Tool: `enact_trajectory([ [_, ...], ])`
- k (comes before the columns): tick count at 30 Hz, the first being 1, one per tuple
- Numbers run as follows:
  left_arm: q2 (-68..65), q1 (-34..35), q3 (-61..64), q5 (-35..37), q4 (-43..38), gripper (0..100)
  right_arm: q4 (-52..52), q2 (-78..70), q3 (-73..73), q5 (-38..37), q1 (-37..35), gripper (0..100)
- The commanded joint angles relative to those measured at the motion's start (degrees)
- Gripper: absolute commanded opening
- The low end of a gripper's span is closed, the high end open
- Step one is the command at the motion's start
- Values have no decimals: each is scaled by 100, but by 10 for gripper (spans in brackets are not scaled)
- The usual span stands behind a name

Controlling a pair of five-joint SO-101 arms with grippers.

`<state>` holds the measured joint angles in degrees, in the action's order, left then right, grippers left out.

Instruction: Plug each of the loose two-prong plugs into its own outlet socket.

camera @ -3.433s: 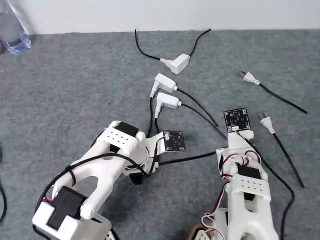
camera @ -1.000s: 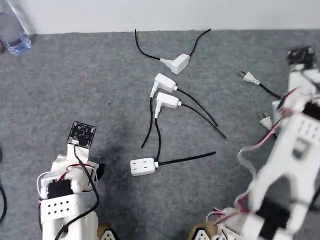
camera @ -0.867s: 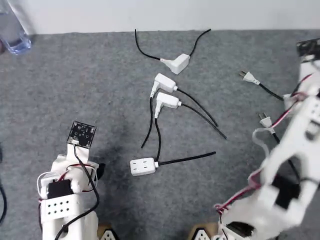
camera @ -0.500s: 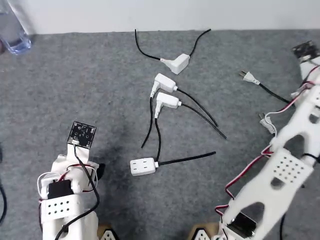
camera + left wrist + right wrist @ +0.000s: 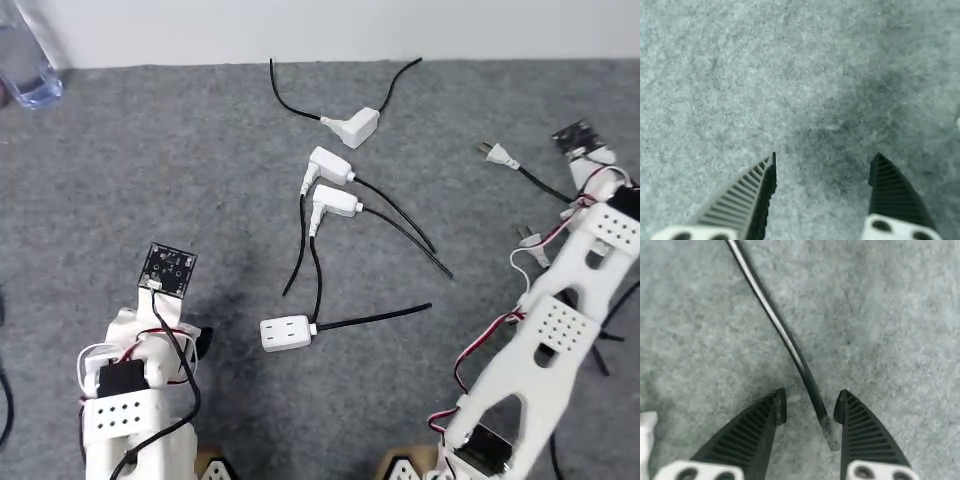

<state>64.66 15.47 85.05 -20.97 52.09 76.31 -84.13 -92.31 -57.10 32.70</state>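
Two loose two-prong plugs lie at the right of the grey carpet: one (image 5: 497, 153) farther back, the other (image 5: 527, 240) half hidden beside my right arm (image 5: 585, 250). A white outlet socket (image 5: 285, 332) on a black cord lies in the middle. My right gripper (image 5: 811, 395) hangs open close above the carpet, with a black cord (image 5: 771, 315) running between its fingers. My left gripper (image 5: 825, 159) is open over bare carpet at the near left, below the left arm's wrist (image 5: 150, 335), with nothing between its fingers.
Three more white sockets with black cords lie behind the middle: one (image 5: 355, 127) at the back and two (image 5: 332, 165) (image 5: 337, 203) close together. A clear bottle (image 5: 22, 60) stands in the far left corner. Cords cross the carpet between the arms.
The right arm has swung out to the right past the two loose plugs and lowered onto a cord. The left arm pulled back from the outlet socket earlier and now keeps still.
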Motion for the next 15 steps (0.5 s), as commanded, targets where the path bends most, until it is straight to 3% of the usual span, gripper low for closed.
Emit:
enact_trajectory([
  [1, 79, -53, -22, -53, -105, 284, -233, -31, -308, -97, 40, 151],
  [5, 79, -53, -22, -53, -114, 284, -374, -57, -316, -97, 92, 0],
  [8, 79, -62, -22, -53, -114, 284, -382, -31, -316, -97, 101, 39],
  [15, 79, -70, -22, -53, -123, 284, -330, -31, -325, -114, 101, 8],
])
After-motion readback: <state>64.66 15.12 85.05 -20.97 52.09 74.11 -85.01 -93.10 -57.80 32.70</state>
